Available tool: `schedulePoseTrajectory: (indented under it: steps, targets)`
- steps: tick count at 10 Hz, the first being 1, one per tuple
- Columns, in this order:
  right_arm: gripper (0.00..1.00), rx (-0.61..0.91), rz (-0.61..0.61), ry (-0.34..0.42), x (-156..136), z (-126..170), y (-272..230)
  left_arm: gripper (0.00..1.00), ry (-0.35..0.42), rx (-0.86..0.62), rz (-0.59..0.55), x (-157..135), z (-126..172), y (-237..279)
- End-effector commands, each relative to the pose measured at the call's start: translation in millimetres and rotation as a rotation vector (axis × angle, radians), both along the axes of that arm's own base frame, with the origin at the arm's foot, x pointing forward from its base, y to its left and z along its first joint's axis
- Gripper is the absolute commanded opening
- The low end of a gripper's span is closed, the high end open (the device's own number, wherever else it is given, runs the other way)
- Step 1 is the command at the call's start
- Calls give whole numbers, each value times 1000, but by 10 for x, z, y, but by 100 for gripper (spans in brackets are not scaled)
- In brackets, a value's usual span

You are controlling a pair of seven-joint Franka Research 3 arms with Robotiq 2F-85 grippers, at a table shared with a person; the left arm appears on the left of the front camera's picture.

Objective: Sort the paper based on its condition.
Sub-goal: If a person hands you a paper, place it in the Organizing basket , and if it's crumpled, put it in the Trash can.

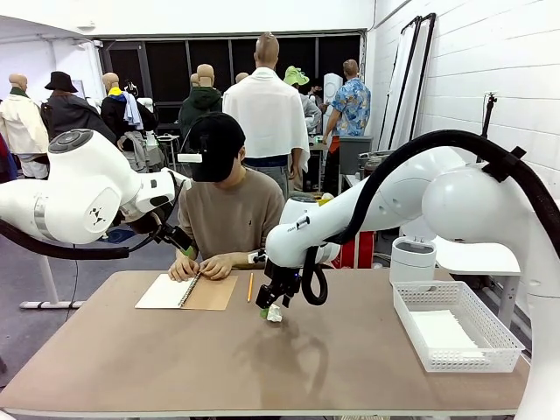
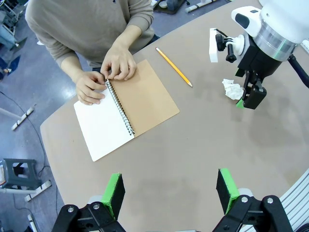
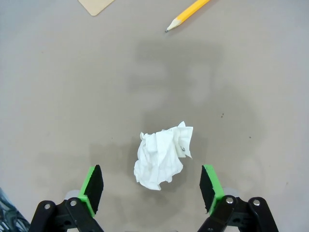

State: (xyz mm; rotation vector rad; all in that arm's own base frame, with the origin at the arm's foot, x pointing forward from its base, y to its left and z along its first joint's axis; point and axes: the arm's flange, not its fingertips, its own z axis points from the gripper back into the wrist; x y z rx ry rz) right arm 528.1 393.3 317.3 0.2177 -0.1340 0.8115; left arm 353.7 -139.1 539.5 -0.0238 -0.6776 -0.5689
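In the right wrist view, the pencil [image 3: 188,15] and notebook [image 3: 96,6] corner are cut off by the top edge. In the front view, the right gripper [image 1: 269,308] hides part of the crumpled paper [image 1: 275,313].

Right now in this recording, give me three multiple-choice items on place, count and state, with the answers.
1. Where does the crumpled paper lie?
A. In the white basket
B. On the bare table, between the right gripper's open fingers
C. On the notebook

2. How many pencils are on the table?
A. One
B. Two
C. Three

3. How does the spiral notebook lie?
A. Closed
B. Standing on edge
C. Open flat, with the person's hands at its binding

Answers:
1 B: the right wrist view shows the wad on the table with the right gripper around it, jaws apart.
2 A: a single yellow pencil lies beside the notebook.
3 C: a white page and the brown cover both face up, with the hands at the spiral.
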Motion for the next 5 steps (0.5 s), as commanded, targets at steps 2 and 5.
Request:
schedulePoseTrajectory:
  steps: [2,5]
  targets:
    - [100,-43,10,-3,143,-31,40,100,1,-2,0,-1,-5,15]
    - [63,-54,7,15,172,-51,56,100,1,-2,0,-1,-5,15]
